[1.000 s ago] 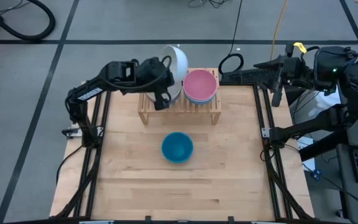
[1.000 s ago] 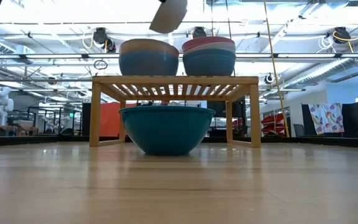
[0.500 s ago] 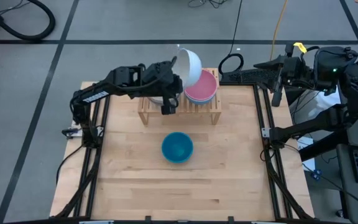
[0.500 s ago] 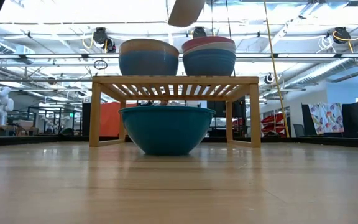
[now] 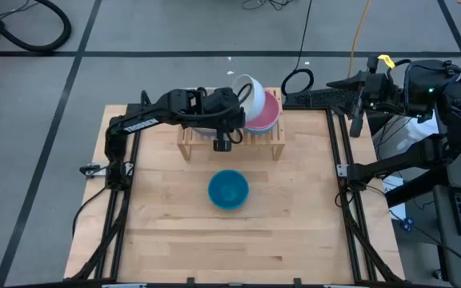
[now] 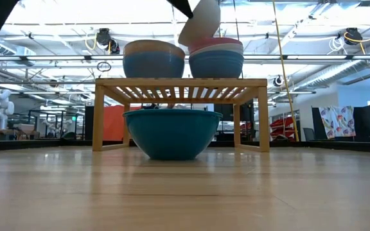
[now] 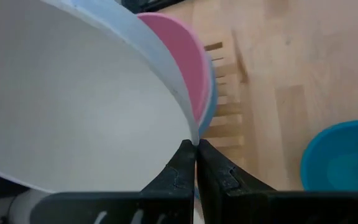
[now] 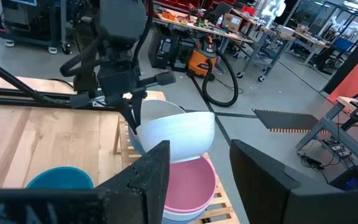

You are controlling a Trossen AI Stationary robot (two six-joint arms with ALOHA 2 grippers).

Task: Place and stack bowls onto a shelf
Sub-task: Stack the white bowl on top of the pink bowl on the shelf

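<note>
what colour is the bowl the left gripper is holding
White; the held bowl in the left gripper shows best in the right wrist view.

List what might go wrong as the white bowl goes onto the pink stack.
1. The left pincer pinches only the white bowl's rim, so it could slip.
2. The bowl hangs steeply tilted over the pink bowl; it may land crooked or nudge that stack off the shelf.

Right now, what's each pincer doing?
Left pincer: shut on the rim of the white bowl, tilted above the pink-topped stack on the shelf.
Right pincer: open, empty, parked off the table.
</note>
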